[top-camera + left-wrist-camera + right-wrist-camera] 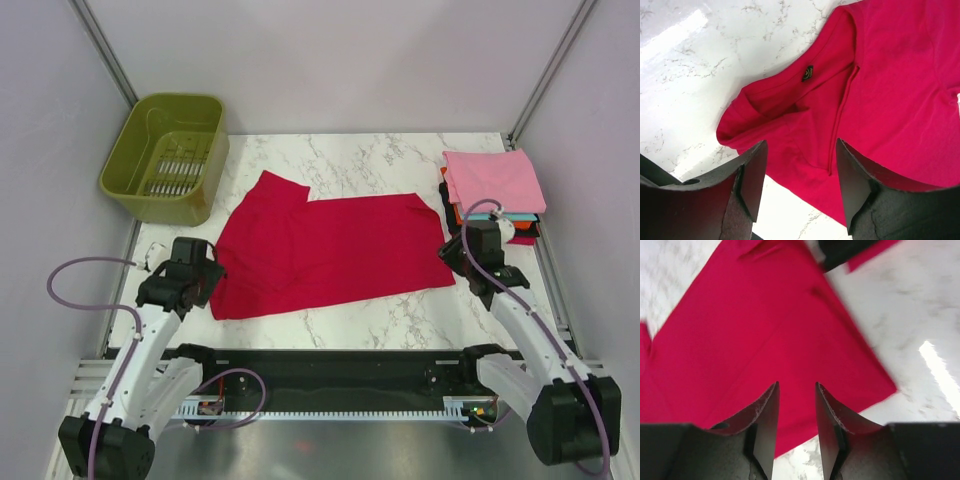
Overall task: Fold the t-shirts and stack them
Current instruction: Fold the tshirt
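Site: I see a robotics lab test cell | Evidence: plain pale panel walls (330, 60) on aluminium posts (106, 55) box in a marble-patterned counter (370, 160) | Rig: my left arm (150, 340) and right arm (520, 320) sit bolted to a black rail (330, 372), trailing purple cables (52, 283).

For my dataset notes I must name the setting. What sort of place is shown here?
Probably a robot test cell in a lab, not a home: plain pale walls with metal posts enclose a marble-patterned table, and a crimson t-shirt lies spread beside a stack of folded shirts.
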Controlling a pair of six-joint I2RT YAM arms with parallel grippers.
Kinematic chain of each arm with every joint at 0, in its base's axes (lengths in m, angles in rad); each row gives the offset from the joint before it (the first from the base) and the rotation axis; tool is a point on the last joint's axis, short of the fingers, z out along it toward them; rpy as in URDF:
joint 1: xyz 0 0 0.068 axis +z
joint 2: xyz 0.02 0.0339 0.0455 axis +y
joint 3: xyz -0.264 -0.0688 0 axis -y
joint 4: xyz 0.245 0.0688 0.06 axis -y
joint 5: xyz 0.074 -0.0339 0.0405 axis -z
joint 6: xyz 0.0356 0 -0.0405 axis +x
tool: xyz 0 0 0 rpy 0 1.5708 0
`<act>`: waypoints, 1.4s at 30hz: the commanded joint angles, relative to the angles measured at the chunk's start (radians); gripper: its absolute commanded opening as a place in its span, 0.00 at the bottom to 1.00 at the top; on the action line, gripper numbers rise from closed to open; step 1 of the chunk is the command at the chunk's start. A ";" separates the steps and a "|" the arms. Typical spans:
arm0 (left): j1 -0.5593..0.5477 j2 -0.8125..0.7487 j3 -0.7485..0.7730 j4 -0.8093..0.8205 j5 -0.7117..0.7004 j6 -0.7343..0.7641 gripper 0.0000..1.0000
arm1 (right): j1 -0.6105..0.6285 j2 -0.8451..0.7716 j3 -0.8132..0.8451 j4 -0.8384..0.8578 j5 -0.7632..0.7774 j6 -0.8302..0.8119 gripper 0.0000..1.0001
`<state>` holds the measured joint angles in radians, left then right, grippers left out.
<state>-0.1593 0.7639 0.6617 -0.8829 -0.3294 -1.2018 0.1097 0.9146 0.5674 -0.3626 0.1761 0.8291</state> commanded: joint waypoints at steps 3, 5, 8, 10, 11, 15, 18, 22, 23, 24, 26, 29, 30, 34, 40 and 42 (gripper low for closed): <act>0.000 0.089 0.053 0.048 0.027 0.064 0.61 | 0.191 0.193 0.123 0.189 -0.242 -0.215 0.38; -0.002 0.107 0.030 0.061 0.036 0.062 0.58 | 0.321 0.286 0.172 0.226 -0.240 -0.251 0.37; -0.003 0.115 -0.020 0.116 0.070 0.073 0.58 | 0.474 0.412 0.245 0.270 -0.237 -0.281 0.37; -0.006 0.120 -0.045 0.148 0.088 0.079 0.58 | 0.588 0.513 0.320 0.278 -0.227 -0.295 0.40; -0.006 0.127 -0.069 0.160 0.113 0.079 0.59 | 0.628 0.547 0.347 0.283 -0.207 -0.304 0.42; -0.011 0.144 -0.109 0.228 0.158 0.103 0.58 | 0.775 0.697 0.452 0.326 -0.193 -0.268 0.43; -0.013 0.152 -0.131 0.300 0.196 0.155 0.55 | 0.837 0.780 0.462 0.440 -0.211 -0.213 0.41; -0.014 0.163 -0.146 0.358 0.210 0.208 0.39 | 0.890 0.900 0.498 0.525 -0.208 -0.156 0.41; -0.014 0.163 -0.154 0.363 0.196 0.212 0.36 | 0.897 0.921 0.512 0.527 -0.204 -0.153 0.41; -0.014 0.163 -0.158 0.372 0.187 0.218 0.35 | 0.901 0.940 0.526 0.527 -0.201 -0.150 0.41; -0.014 0.166 -0.183 0.390 0.179 0.220 0.35 | 0.909 0.995 0.566 0.522 -0.196 -0.137 0.42; -0.014 0.208 -0.224 0.462 0.214 0.217 0.35 | 0.910 1.047 0.598 0.525 -0.185 -0.108 0.44; -0.014 0.230 -0.231 0.481 0.219 0.216 0.35 | 0.910 1.058 0.604 0.527 -0.182 -0.098 0.45; -0.013 0.365 -0.189 0.477 0.237 0.235 0.35 | 0.910 1.086 0.598 0.577 -0.182 -0.061 0.45; -0.011 0.405 -0.159 0.430 0.178 0.223 0.35 | 0.910 1.087 0.600 0.599 -0.101 -0.028 0.53; -0.011 0.371 -0.163 0.420 0.162 0.209 0.35 | 0.912 1.092 0.609 0.591 -0.078 -0.019 0.48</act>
<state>-0.1699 1.1595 0.5041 -0.4309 -0.1135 -1.0096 1.0176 1.9862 1.1400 0.1875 0.0345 0.7761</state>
